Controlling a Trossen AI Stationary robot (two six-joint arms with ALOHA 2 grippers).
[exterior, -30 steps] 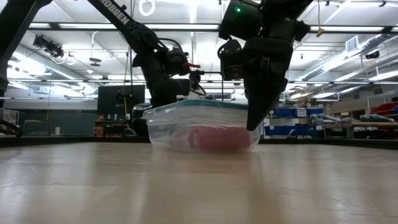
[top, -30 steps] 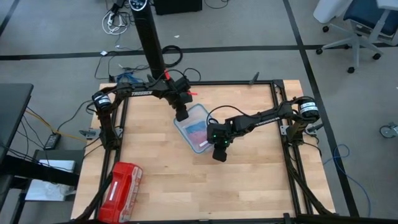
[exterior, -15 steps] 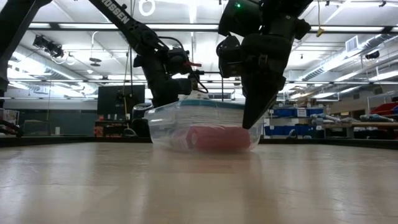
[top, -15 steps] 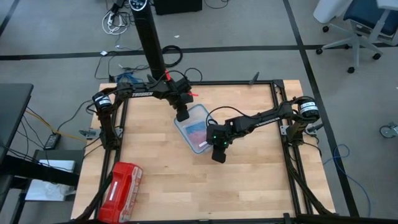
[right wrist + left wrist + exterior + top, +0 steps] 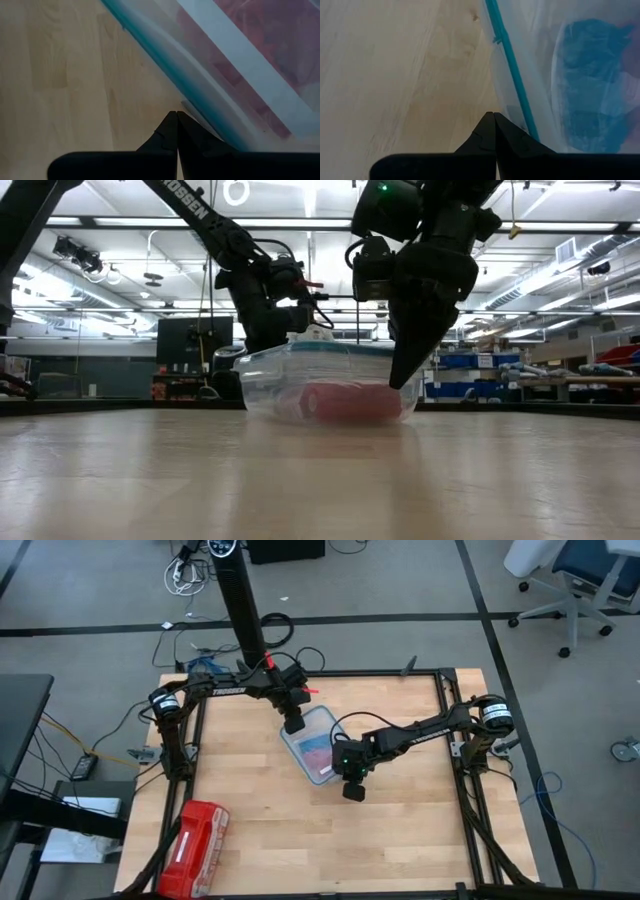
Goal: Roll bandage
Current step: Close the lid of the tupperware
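A clear plastic container (image 5: 315,747) with a teal-rimmed lid stands in the middle of the table. Through its wall the blue bandage (image 5: 590,85) shows, lying inside beside pink-red rolls (image 5: 350,402). My left gripper (image 5: 493,116) is shut, and its tips are at the container's far left edge (image 5: 293,726). My right gripper (image 5: 176,114) is also shut. It slants down beside the container's near right corner, with its tips below lid height (image 5: 397,380). My left gripper's shut fingertips lie right beside the lid's teal rim (image 5: 520,107), slanting down from the far left. I cannot tell whether they touch it. My right gripper's shut fingertips stand at a small clear tab (image 5: 194,113) under the lid's rim, slanting down. I cannot tell whether they touch it.
A red plastic case (image 5: 196,836) lies at the table's near left corner. Black frame rails (image 5: 452,730) run along the table's sides. Bare wood lies in front of the container (image 5: 320,480).
My right gripper has rolled a little about its own line beside the container's corner, still shut.
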